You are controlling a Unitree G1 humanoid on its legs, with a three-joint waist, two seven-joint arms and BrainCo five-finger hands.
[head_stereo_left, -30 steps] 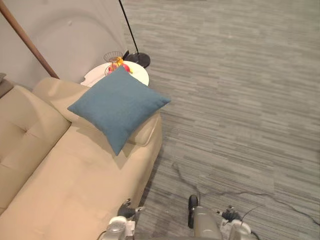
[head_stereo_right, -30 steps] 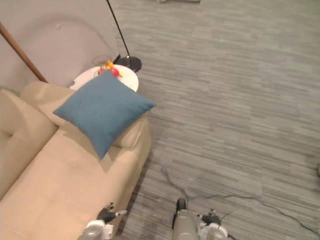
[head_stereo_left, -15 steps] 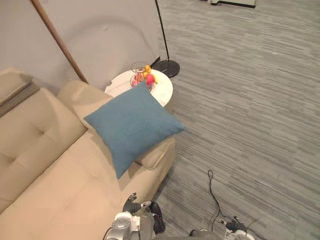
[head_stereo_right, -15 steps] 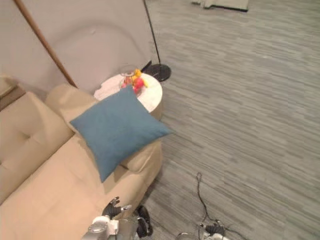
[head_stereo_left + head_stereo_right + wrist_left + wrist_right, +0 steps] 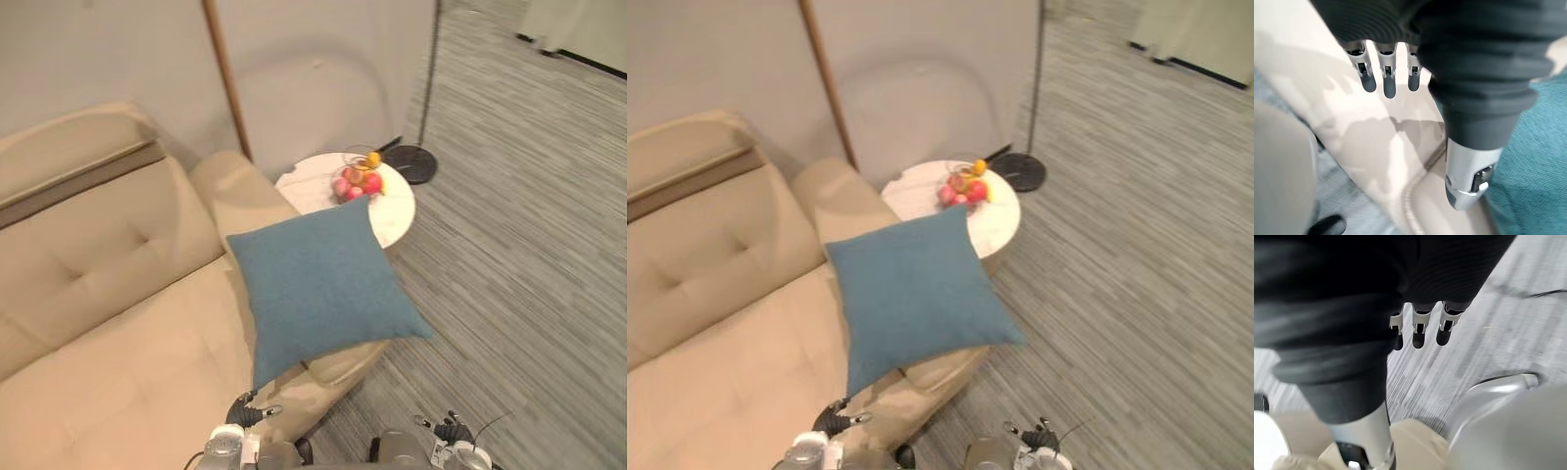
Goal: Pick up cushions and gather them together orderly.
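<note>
**Blue cushion rests on sofa arm, both hands empty**

A beige sofa (image 5: 108,323) fills the left side of the scene, its tufted back set against a pale wall (image 5: 323,69). A wooden pole (image 5: 225,78) leans on that wall behind the sofa's arm (image 5: 220,181). At the bottom edge the robot's left hand (image 5: 243,415) hangs low by the front corner of the sofa. In the left wrist view its fingers (image 5: 1388,81) are straight and hold nothing, with the sofa's seam past them and blue cloth beside the thumb.

The one blue cushion (image 5: 318,284) lies tilted on the sofa arm. One corner points up toward the side table and another juts out past the sofa's edge over the floor. No hand touches it.

Just beyond the cushion stands a small round white side table, close against the sofa arm. It carries a wire basket (image 5: 358,176) of red and orange fruit. A lamp's dark round base (image 5: 411,164) sits on the floor behind the side table, its thin stem rising along the wall.

Grey striped carpet (image 5: 529,255) covers the right side. The right hand (image 5: 446,429) hangs low above it, well apart from the cushion. Its fingers (image 5: 1419,333) are straight and empty in the right wrist view.
</note>
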